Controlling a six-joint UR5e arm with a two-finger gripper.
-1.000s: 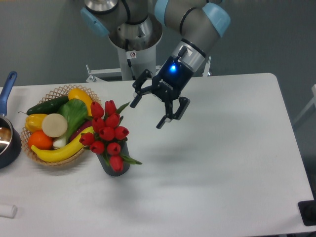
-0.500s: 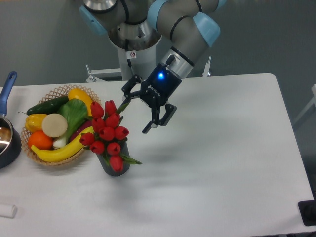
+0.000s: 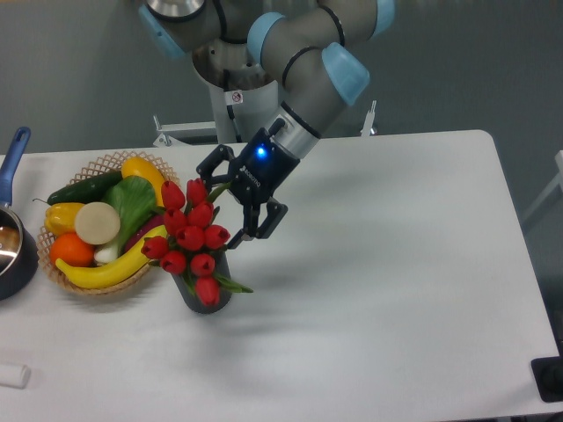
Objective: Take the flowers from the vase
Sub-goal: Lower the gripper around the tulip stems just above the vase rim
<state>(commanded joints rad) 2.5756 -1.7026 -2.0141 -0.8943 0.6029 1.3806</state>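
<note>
The bunch of red tulips with green leaves [image 3: 190, 239] is seen standing in the small dark cylindrical vase [image 3: 211, 301] on the white table [image 3: 396, 290]. The black two-finger gripper [image 3: 230, 203] is held just right of the blooms, fingers [image 3: 262, 221] spread apart and empty. A woven basket of fruit and vegetables [image 3: 98, 283] is crowded against the flowers' left side; a dark pan with a blue handle [image 3: 12, 233] is seen at the table's left edge.

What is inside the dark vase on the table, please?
The vase holds the flowers, a bunch of red tulips with green leaves. The blooms hang over its rim, so the stems and the inside are hidden. The gripper is open beside the blooms.
</note>
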